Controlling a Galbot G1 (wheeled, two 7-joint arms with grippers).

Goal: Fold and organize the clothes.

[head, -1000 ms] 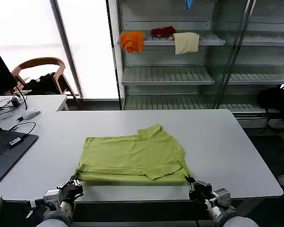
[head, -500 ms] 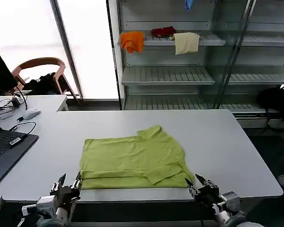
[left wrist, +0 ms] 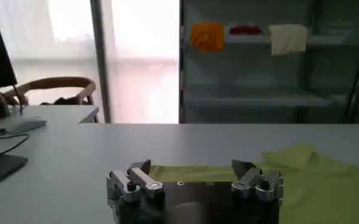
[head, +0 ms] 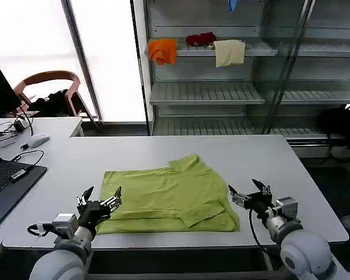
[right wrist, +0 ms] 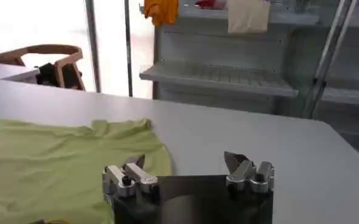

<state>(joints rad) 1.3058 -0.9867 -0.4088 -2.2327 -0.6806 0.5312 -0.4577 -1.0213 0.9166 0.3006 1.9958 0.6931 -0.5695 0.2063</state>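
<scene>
T-shirt (head: 168, 199) lies flat between both open grippers' jaws, ungripped.

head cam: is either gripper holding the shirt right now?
No. The left gripper and right gripper are both open at opposite sides of the T-shirt, gripping nothing.

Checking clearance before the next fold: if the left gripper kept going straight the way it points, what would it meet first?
Most likely the bare table top beyond the T-shirt: the open left gripper points across its near left corner, just ahead. Height over the cloth is unclear.
</scene>
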